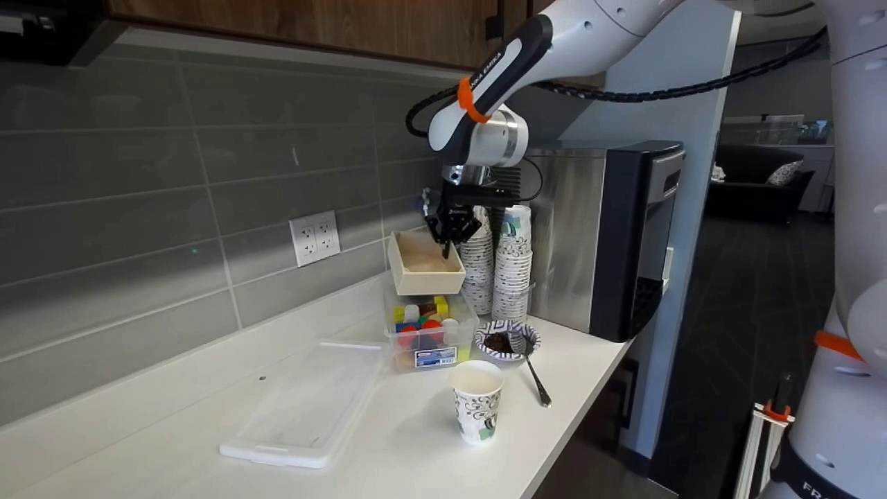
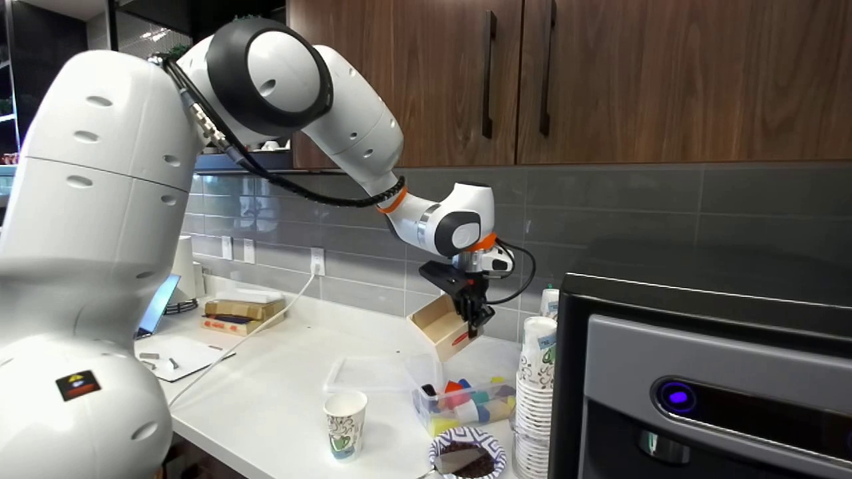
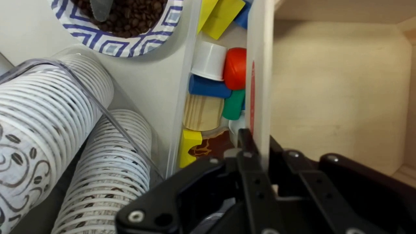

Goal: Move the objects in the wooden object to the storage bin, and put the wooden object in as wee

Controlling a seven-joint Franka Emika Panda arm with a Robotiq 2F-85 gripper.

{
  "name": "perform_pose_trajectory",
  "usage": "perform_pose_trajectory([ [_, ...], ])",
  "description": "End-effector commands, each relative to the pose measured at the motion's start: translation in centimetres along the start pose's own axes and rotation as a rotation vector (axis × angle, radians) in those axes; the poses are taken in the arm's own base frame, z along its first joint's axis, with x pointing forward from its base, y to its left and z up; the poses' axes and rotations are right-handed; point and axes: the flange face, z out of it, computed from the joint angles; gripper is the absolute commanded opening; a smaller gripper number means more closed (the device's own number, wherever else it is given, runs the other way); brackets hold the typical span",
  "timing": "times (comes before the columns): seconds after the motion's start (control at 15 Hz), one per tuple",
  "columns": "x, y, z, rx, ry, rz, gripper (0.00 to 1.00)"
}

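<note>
The storage bin (image 1: 435,357) is a clear, rectangular container standing on the white counter (image 1: 402,471), with a label on one end wall. Within the bin lie a red object (image 3: 235,70), a dark object (image 2: 429,390), a white cup-shaped piece (image 3: 209,60), a blue piece (image 3: 209,86), a green piece (image 3: 234,104) and yellow pieces (image 3: 224,16).

Directly above the bin, the wooden box (image 1: 429,283) is suspended with its hollow side upward; its exact tilt cannot be determined. The gripper (image 3: 261,143) is clamped on one wall of this box, one finger on each face of the wall.

Just beside the bin sits a patterned bowl (image 3: 130,47) containing coffee beans (image 3: 136,16); a spoon (image 1: 537,383) rests in it, handle extending past the rim. Two stacks of paper cups (image 1: 513,281) stand along the same side of the bin.

Near the bin's labelled end, a flat translucent lid (image 1: 312,409) lies on the counter and a single paper cup (image 1: 478,409) stands upright.

Beyond the stacks, farther from the bin, stands a dispenser (image 1: 565,242). Well apart from the bin, in an exterior view, are brown boxes (image 2: 243,311) and a laptop (image 2: 160,303).
</note>
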Motion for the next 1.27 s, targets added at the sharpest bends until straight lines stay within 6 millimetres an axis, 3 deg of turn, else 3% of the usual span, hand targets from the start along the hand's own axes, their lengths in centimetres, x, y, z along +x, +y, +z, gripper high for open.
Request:
perform_pose_trajectory([
  [0.0,1.3,-0.2,2.2,-0.036,0.013,0.018,0.02],
  [0.2,1.6,-0.5,3.8,-0.047,0.026,0.026,0.02],
  [0.27,1.7,-0.5,4.1,-0.050,0.028,0.031,0.24],
  [0.33,1.7,-0.5,4.4,-0.050,0.029,0.033,0.36],
  [0.87,1.0,-1.3,4.1,-0.057,0.030,0.027,0.95],
  [1.2,0.7,-2.2,4.5,-0.087,0.035,-0.005,1.00],
])
